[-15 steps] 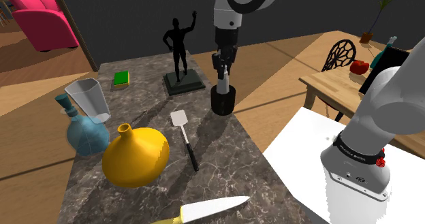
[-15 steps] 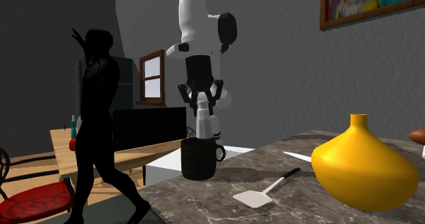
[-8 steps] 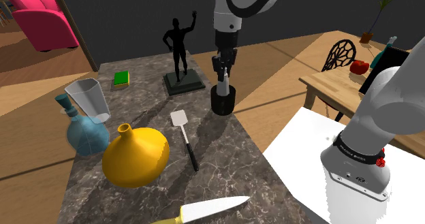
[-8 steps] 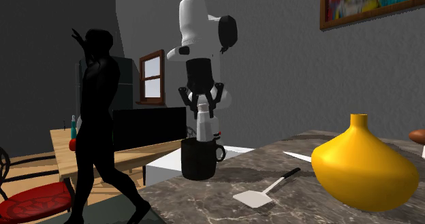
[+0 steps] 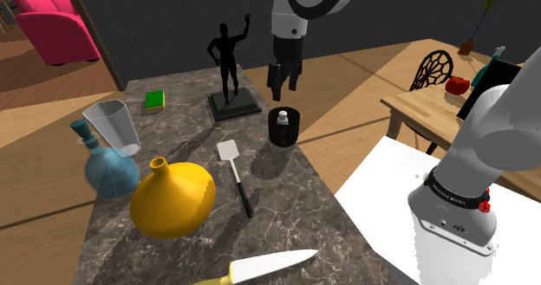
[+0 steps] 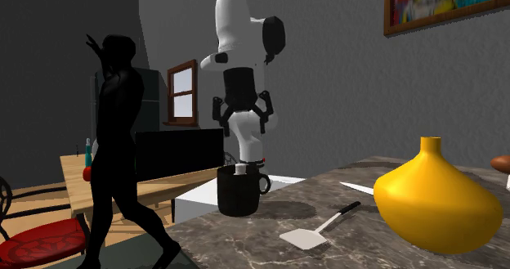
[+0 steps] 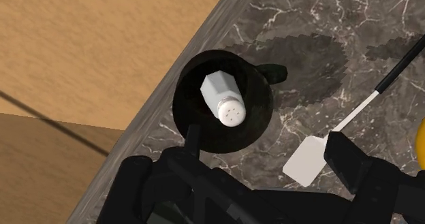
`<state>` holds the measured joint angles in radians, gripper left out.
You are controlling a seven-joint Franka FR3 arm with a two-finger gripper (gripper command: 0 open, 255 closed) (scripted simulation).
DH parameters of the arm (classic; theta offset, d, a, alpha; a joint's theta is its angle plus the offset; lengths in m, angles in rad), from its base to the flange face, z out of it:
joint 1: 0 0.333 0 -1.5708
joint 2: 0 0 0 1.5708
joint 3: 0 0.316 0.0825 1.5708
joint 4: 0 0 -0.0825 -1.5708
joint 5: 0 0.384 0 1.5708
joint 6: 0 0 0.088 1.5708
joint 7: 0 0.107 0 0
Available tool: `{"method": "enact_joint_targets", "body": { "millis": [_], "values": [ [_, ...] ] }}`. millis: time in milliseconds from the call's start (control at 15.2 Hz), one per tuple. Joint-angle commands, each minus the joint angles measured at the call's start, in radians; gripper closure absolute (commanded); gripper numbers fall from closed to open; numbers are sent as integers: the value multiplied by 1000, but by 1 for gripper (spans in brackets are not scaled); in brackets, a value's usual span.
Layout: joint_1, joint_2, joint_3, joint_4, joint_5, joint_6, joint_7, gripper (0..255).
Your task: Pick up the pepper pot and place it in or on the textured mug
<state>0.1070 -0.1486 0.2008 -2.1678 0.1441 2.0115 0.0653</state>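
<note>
Near the statue (image 5: 227, 62) and spatula (image 5: 229, 150) on the table (image 5: 286, 207), the white faceted pepper pot (image 7: 223, 99) sat inside the black mug (image 5: 283, 133) below the spread claw (image 5: 285, 89).

Pepper pot (image 5: 283, 116): base hidden inside black mug (image 5: 283, 134); in shoulder view, cap alone above rim. Knife (image 5: 269, 265): handle cut off by bottom edge. Statue (image 6: 123, 145): whole in shoulder view. Yellow vase (image 7: 421, 139): sliver at picture edge in wrist view only.
</note>
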Motion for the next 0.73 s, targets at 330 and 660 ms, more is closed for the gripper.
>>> {"method": "enact_joint_targets", "body": {
  "millis": [330, 660],
  "values": [
    [-7, -28, -12, 84, -3, -113, -4, 0],
    [-7, -28, -12, 84, -3, -113, -4, 0]
  ]
}}
